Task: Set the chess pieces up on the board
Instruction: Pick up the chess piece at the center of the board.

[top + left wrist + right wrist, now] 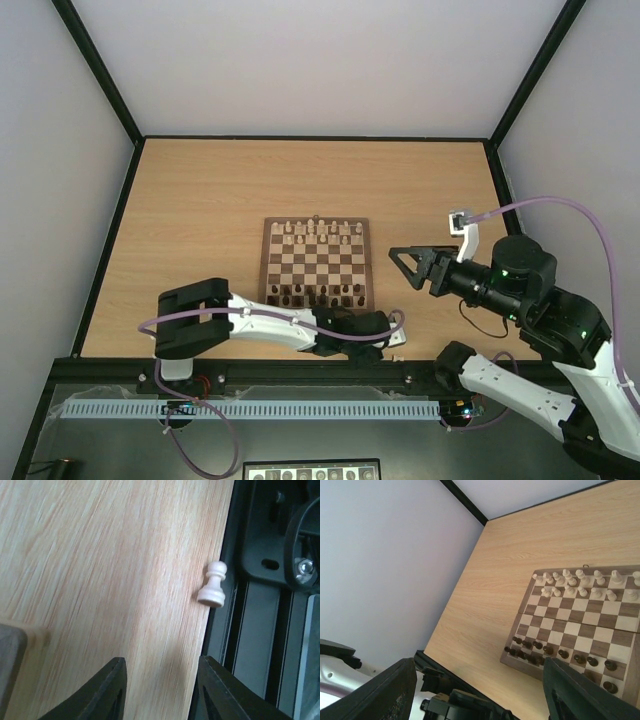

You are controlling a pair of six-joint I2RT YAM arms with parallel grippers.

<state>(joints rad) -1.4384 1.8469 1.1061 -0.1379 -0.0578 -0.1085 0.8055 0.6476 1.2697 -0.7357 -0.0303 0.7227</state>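
The board [316, 262] lies in the middle of the table. Pale chess pieces [320, 232] fill its two far rows, and the right wrist view shows them too [575, 582]. One pale pawn [213, 584] lies on its side off the board at the table's near edge, beside the black rail. My left gripper [160, 680] is low over the bare wood just short of that pawn, its jaws apart with nothing between them. My right gripper [405, 262] hovers open to the right of the board [580, 625], empty.
Dark chessmen [318, 294] occupy the board's two near rows [545, 652]. A black metal rail [260, 610] runs along the table's near edge [250, 372]. A blurred dark corner with a pale edge [12, 655] sits at the left of the left wrist view.
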